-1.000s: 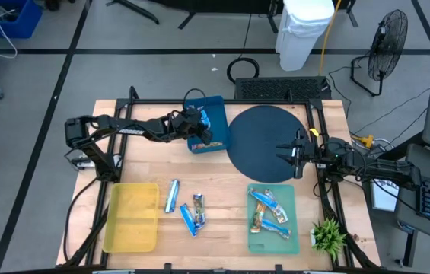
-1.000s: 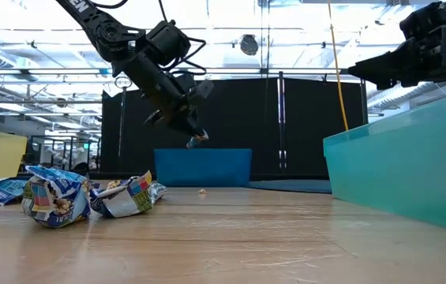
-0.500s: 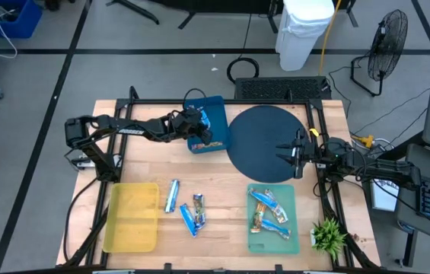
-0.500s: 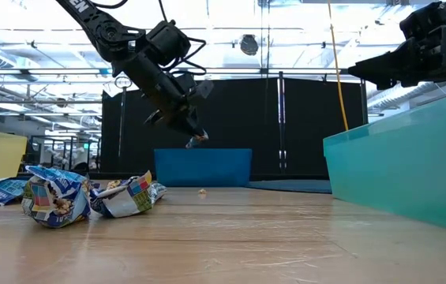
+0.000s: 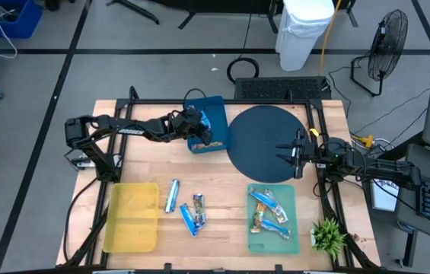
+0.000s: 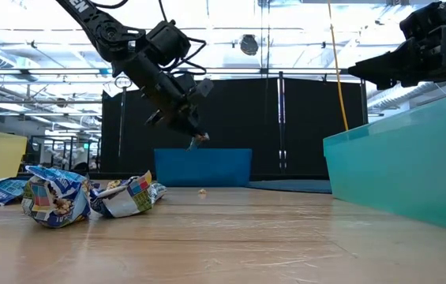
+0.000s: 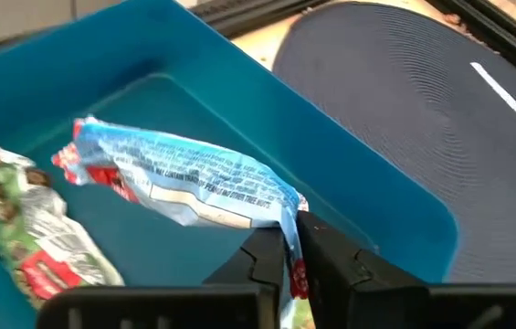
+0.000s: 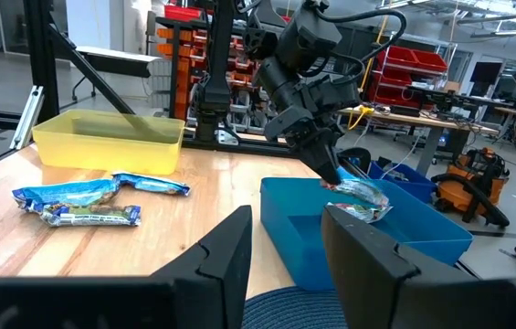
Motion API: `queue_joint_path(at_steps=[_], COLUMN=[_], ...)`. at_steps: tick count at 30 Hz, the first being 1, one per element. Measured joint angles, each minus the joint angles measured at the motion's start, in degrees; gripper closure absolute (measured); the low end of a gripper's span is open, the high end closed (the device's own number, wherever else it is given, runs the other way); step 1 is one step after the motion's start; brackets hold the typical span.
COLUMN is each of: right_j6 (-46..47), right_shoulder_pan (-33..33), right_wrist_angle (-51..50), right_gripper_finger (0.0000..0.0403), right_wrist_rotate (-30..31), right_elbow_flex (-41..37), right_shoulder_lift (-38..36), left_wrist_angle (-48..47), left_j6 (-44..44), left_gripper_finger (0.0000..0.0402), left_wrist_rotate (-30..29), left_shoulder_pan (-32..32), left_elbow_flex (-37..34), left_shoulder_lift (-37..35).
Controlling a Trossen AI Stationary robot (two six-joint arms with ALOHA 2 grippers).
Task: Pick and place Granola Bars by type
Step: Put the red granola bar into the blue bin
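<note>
Left hand (image 7: 287, 260) was over the blue tray (image 5: 216, 122) at the back of the desk (image 5: 222, 190), fingers pinched together on one end of a blue-and-white granola bar (image 7: 194, 174). The rest of that bar hung down into the tray. A second bar with a green and red wrapper (image 7: 29, 224) lay on the tray floor beside it. In the low view the left hand (image 6: 195, 136) sat just above the tray's rim (image 6: 203, 154), arm slanting down to it from above.

Right hand (image 5: 296, 154) waited at the right edge of the dark round mat (image 5: 264, 141), fingers (image 8: 230, 251) spread apart with nothing between them.

Three bars (image 5: 186, 205) lay loose on the bare wood between the yellow tray (image 5: 132, 217) and the green tray (image 5: 272, 221): one blue bar near the yellow tray, two more close together just right of it. In the low view these appeared as crumpled wrappers (image 6: 88, 196) on the near left of the desk. The green tray held several blue bars (image 5: 269, 209), overlapping; exact count could not be read. Yellow tray sat at the front left of the desk, green tray at the front right, blue tray touching the round mat's left edge.
</note>
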Motion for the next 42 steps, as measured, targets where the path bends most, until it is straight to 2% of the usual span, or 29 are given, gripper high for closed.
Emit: queue_joint_path(at_steps=[7,33,37,42], right_j6=[0.0,0.0,0.0,0.0], right_shoulder_pan=[0.0,0.0,0.0,0.0], right_wrist_angle=[0.0,0.0,0.0,0.0], right_gripper_finger=[0.0277,0.0277,0.0277,0.0277], right_wrist_rotate=[0.0,0.0,0.0,0.0], right_elbow_flex=[0.0,0.0,0.0,0.0], right_shoulder_lift=[0.0,0.0,0.0,0.0], left_wrist_angle=[0.0,0.0,-0.9,-2.3], left_j6=[-0.3,-0.1,-1.2,-2.3], left_gripper_finger=[0.0336,0.0331,0.0308,0.0257], left_wrist_rotate=[1.9,3.0,3.0,2.9], left_shoulder_pan=[0.0,0.0,0.0,0.0], left_elbow_flex=[0.0,0.0,0.0,0.0], left_shoulder_lift=[0.0,0.0,0.0,0.0])
